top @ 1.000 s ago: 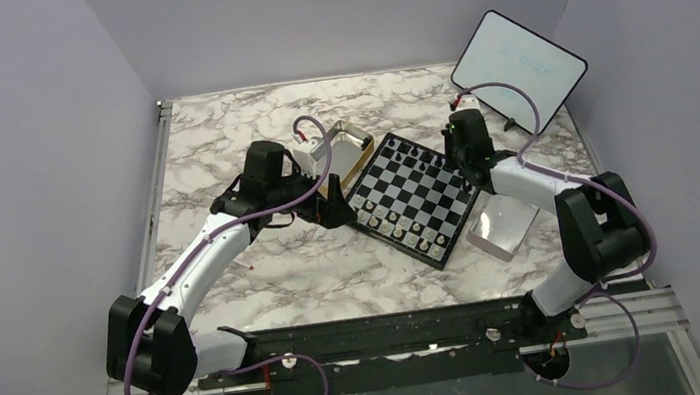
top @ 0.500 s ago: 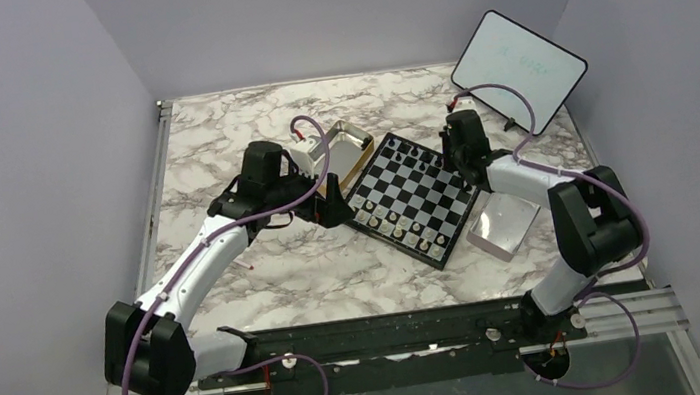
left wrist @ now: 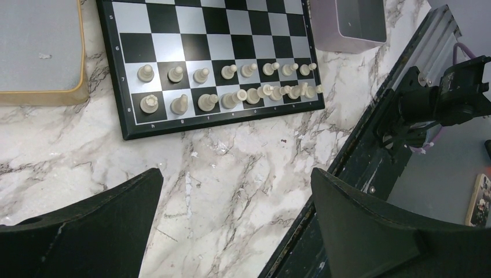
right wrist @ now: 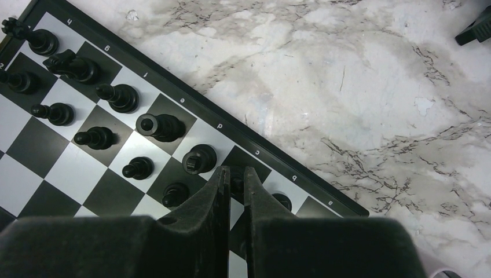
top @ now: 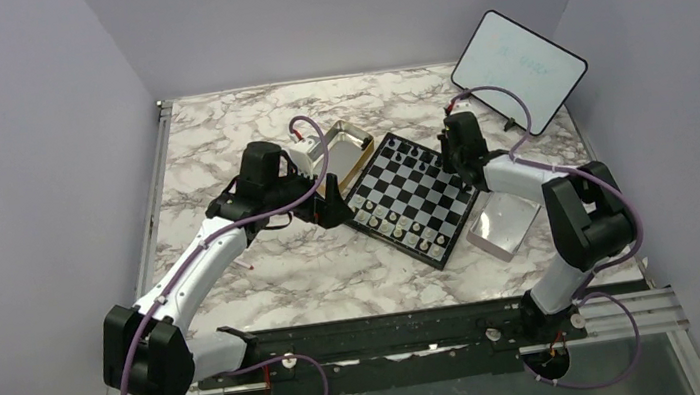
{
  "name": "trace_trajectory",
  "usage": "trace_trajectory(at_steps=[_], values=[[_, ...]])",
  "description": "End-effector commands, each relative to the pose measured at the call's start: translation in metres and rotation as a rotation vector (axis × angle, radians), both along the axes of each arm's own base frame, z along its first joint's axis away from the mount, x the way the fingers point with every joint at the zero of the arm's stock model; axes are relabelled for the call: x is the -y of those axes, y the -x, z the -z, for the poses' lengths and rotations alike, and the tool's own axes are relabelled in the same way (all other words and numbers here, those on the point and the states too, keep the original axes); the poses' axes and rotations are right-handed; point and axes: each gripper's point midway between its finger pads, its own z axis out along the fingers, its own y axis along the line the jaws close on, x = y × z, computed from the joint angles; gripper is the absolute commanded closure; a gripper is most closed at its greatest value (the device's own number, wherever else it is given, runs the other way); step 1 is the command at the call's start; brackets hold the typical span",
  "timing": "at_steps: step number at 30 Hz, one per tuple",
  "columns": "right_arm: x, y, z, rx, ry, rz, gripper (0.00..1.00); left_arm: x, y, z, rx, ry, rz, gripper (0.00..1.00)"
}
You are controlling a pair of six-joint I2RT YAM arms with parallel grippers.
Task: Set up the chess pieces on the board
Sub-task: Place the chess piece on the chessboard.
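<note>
Right wrist view has the right gripper (right wrist: 233, 172) drawn down to a narrow slit, and from where I stand a tiny black piece (right wrist: 234, 180) sits pinched between its tips, low over a square just inside the edge of the board (right wrist: 257, 152). Off to the left of those fingers the other black pieces (right wrist: 156, 126) stand upright in two slanting rows along that same edge. Beyond the tips, past the border, lies marbled worktop (right wrist: 359, 87).

Across the board, the left gripper (left wrist: 235, 174) hangs with its jaws spread wide and nothing between them, over the worktop just short of the board's near corner. Ahead of it the pale pieces (left wrist: 231, 87) fill two rows, the nearer row crowded at its right end. A gold-rimmed tin (left wrist: 40, 46) lies ahead to its left, close to the board's side, and a clear box (left wrist: 353, 23) sits ahead to its right
</note>
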Motion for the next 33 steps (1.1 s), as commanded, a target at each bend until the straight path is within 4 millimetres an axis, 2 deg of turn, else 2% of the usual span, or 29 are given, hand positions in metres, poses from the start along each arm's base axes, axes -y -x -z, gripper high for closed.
trace_trajectory(at_steps=[1, 15, 21, 33], values=[[0.007, -0.008, 0.0, 0.007, 0.031, 0.023, 0.92, -0.002, 0.002, -0.003, 0.027, -0.005, -0.003, 0.01], [0.01, -0.005, 0.01, -0.049, 0.054, 0.026, 0.91, -0.002, 0.001, -0.005, 0.033, -0.005, -0.004, 0.01], [0.012, 0.004, 0.015, -0.1, 0.062, 0.028, 0.91, -0.002, 0.001, -0.003, 0.03, -0.007, -0.004, 0.01], [0.012, 0.009, 0.014, -0.111, 0.055, 0.029, 0.9, -0.001, 0.002, -0.004, 0.026, 0.0, 0.001, 0.01]])
